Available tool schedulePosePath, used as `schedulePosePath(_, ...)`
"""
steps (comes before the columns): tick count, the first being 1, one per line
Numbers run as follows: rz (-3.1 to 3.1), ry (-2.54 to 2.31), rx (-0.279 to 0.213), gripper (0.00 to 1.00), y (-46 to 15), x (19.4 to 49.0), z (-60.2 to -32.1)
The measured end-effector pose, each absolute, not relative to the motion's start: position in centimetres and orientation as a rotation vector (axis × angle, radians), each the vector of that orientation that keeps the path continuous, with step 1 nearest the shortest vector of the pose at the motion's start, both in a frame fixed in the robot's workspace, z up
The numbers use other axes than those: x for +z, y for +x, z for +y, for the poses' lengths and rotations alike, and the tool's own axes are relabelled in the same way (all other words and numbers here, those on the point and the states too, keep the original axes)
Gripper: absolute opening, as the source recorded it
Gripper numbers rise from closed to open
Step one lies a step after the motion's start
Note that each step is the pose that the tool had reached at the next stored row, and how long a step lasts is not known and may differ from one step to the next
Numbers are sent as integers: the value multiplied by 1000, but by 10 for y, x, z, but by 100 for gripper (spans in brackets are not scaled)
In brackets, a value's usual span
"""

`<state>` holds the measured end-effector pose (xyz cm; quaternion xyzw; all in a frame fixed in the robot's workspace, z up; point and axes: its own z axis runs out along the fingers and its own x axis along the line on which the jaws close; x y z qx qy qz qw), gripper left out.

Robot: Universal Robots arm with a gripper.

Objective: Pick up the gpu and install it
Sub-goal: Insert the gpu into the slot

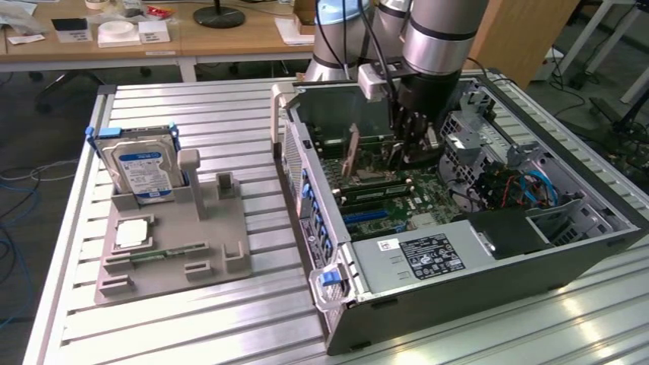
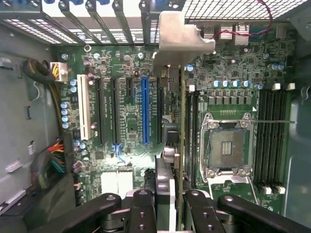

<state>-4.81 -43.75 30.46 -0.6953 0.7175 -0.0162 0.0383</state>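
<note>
My gripper (image 1: 411, 156) reaches down into the open computer case (image 1: 568, 258), shut on the gpu (image 1: 352, 152). The card stands on edge above the motherboard (image 1: 406, 205). In the wrist view the gpu (image 2: 182, 121) appears edge-on as a thin dark board. Its grey metal bracket (image 2: 184, 34) is still clear of the case's rear slot openings. The board runs between the blue slot (image 2: 145, 111) and the processor socket (image 2: 228, 148). The black fingers (image 2: 141, 213) press on the near end of the card from both sides. I cannot tell whether the card is seated in a slot.
On the slatted table at the exterior view's left, a grey holder (image 1: 172, 243) carries a silver hard drive (image 1: 142, 167) with a blue-white label. Inside the case are the power supply (image 1: 426, 255), the drive cage (image 1: 466, 129), loose cables (image 1: 517, 186) and memory slots (image 2: 272, 136).
</note>
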Motion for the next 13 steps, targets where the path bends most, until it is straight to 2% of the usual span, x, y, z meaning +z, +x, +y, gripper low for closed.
schedulePosePath(6,2180,-2108,2,28,-53,303,-440)
schedulePosePath(13,2181,-2104,3,28,-53,302,-451)
